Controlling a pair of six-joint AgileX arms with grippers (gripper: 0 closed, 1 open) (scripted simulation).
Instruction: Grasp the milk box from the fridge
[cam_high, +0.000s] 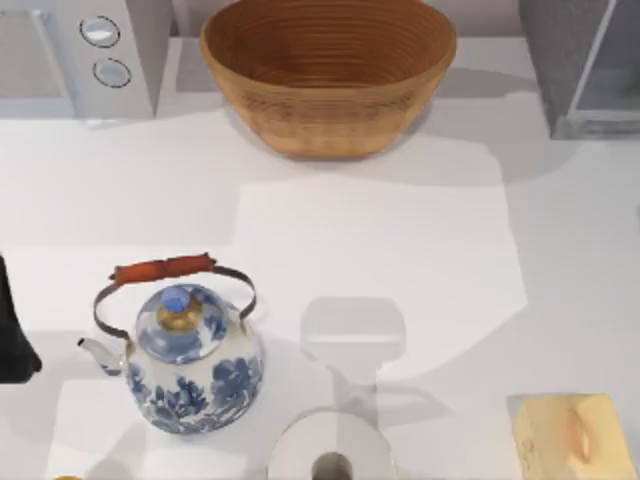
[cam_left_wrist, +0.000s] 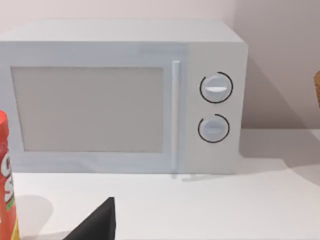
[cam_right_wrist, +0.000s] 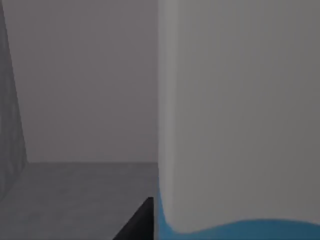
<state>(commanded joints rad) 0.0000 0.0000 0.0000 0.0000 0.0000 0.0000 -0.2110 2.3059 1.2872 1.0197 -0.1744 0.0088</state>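
Note:
The fridge (cam_high: 585, 70) is the grey box with a pale glassy panel at the table's far right corner. The right wrist view looks into its grey interior (cam_right_wrist: 75, 200). There the milk box (cam_right_wrist: 240, 125) stands very close, pale on its side with a blue band low down. A dark part of my right gripper (cam_right_wrist: 137, 225) shows right beside the carton's near edge. My left gripper (cam_high: 12, 335) is parked at the table's left edge, and a dark tip of it (cam_left_wrist: 97, 225) shows in the left wrist view.
A woven basket (cam_high: 328, 70) stands at the back centre and a white microwave (cam_high: 80, 55) at the back left. Near the front are a blue-and-white kettle (cam_high: 190, 365), a paper roll (cam_high: 330, 455) and a pale yellow box (cam_high: 575, 435). An orange can (cam_left_wrist: 6, 180) stands at the front left.

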